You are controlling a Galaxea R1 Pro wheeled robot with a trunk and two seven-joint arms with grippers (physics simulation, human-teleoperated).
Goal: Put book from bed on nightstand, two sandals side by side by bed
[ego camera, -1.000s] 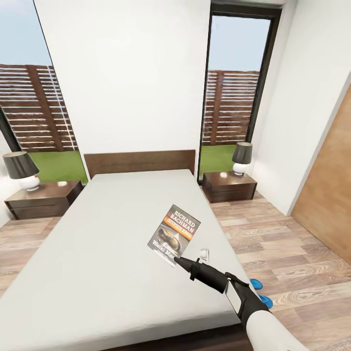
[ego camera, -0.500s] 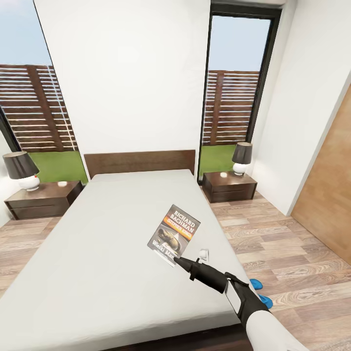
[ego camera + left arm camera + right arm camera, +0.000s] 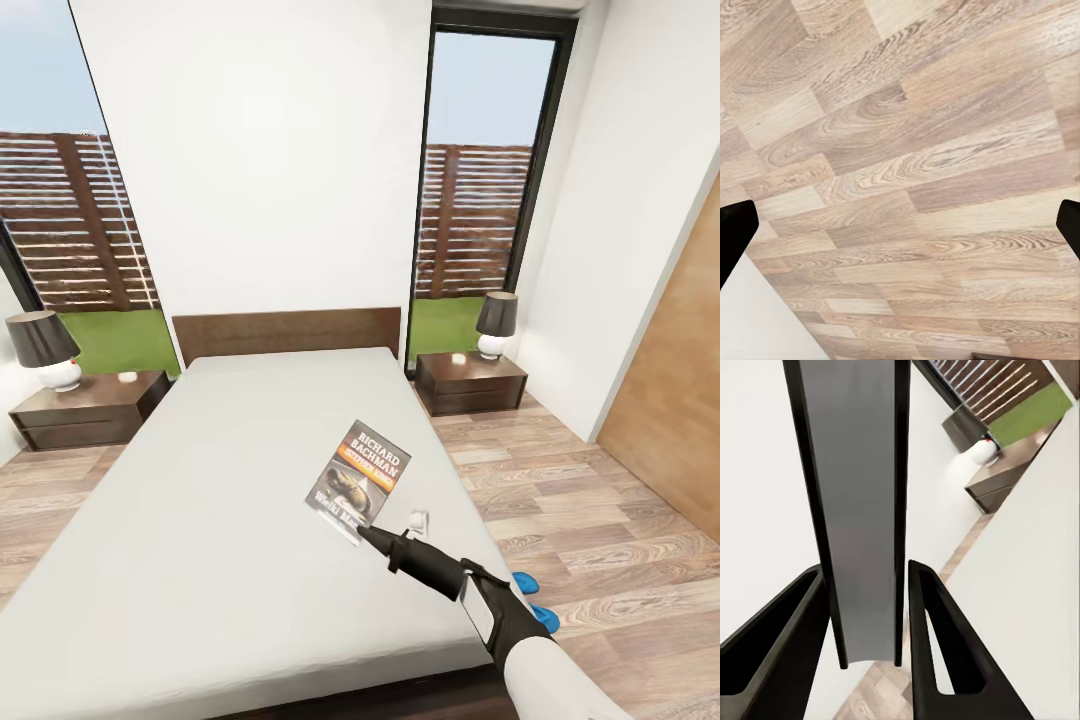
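My right gripper (image 3: 364,534) is shut on the lower edge of the book (image 3: 358,480) and holds it tilted over the right part of the bed's pale mattress (image 3: 220,500). In the right wrist view the book (image 3: 862,510) stands edge-on between the two black fingers (image 3: 945,645). The two blue sandals (image 3: 530,595) lie on the floor by the bed's right side, partly hidden behind my right arm. One nightstand (image 3: 85,408) stands left of the headboard and the other nightstand (image 3: 470,382) stands right of it. My left gripper (image 3: 900,232) is open over bare floor.
Each nightstand carries a black-shaded lamp (image 3: 497,323) and a small white item. A small white part of my right gripper shows against the mattress. A brown door (image 3: 675,400) is in the right wall, with wood floor (image 3: 560,480) between it and the bed.
The book has shifted very slightly in my right gripper's hold. Nothing else has moved.
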